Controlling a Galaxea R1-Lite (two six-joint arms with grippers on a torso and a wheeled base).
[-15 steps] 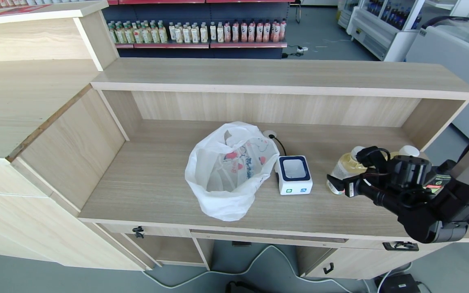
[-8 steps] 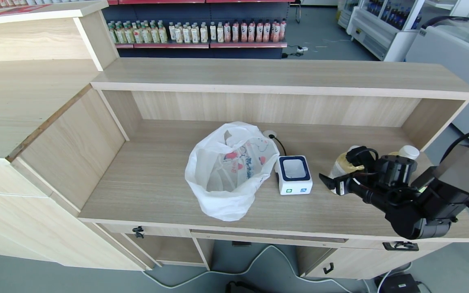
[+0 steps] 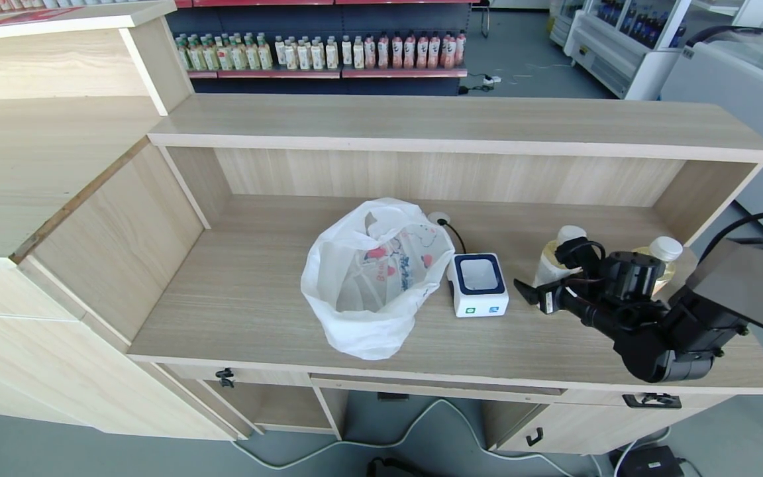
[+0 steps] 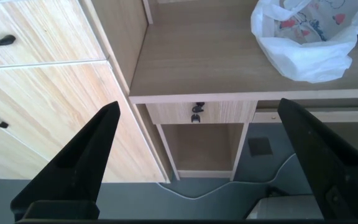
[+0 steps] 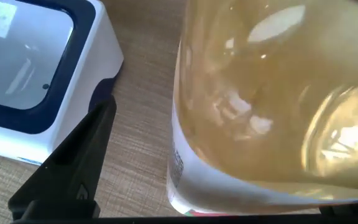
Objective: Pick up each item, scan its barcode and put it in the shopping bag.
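Beside the scanner (image 3: 479, 283), the right gripper (image 3: 549, 270) (jaws spread) straddles the bottle (image 5: 266, 93), one finger (image 5: 73, 168) clear of it.

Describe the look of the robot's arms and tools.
The right arm is black, built of rounded cylindrical joints, with a flat grey link behind them. A thin black cable arcs above it, and a small white label sits by the right tool. The left tool has two matte black fingers, wedge-shaped and tapering.
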